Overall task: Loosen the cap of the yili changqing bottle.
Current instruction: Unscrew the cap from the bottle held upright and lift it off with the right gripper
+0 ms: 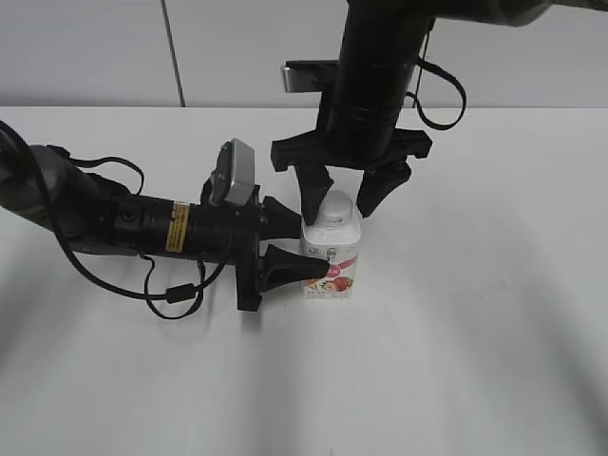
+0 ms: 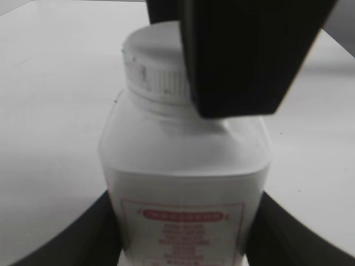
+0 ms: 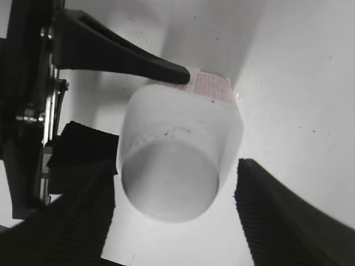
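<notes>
Steadying bottle (image 1: 331, 261) in clamped left gripper (image 1: 302, 249) | right gripper (image 1: 344, 195) spread open astride cap (image 1: 334, 206) | step: pre-grasp | next: close, then twist.

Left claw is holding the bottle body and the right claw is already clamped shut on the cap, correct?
Not quite. The left claw does hold the bottle, but the right claw is open, its fingers standing clear of the cap, as the right wrist view shows.

My outside camera looks down slantwise; my left wrist views the bottle (image 2: 186, 166) close, sideways; my right, close above.
</notes>
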Robot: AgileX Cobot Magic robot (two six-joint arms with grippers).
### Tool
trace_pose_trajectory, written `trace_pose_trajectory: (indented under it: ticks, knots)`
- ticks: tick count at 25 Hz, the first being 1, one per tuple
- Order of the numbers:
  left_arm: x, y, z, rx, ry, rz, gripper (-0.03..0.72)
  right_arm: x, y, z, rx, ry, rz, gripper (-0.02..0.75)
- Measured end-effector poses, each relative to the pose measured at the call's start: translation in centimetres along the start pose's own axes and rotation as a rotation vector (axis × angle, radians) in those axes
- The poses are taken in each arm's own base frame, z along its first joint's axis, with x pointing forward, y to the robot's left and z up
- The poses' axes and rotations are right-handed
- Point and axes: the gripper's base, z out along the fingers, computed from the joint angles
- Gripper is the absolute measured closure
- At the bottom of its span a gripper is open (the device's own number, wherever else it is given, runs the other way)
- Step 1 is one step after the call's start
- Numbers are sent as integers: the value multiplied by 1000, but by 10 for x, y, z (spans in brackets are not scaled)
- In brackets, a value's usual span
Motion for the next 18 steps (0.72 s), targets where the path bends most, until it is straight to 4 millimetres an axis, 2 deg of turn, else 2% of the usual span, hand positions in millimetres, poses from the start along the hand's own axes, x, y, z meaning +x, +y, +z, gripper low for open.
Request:
trace_pose_trajectory:
  ticks: [4,11,18]
  knots:
    - [0,0,0,0,0,0,302,-1,0,4,1,8,10,206]
    - [0,0,0,0,0,0,302,-1,0,3,-3,7,24,285]
    - [0,0,0,0,0,0,302,-1,0,3,-7,7,47,293]
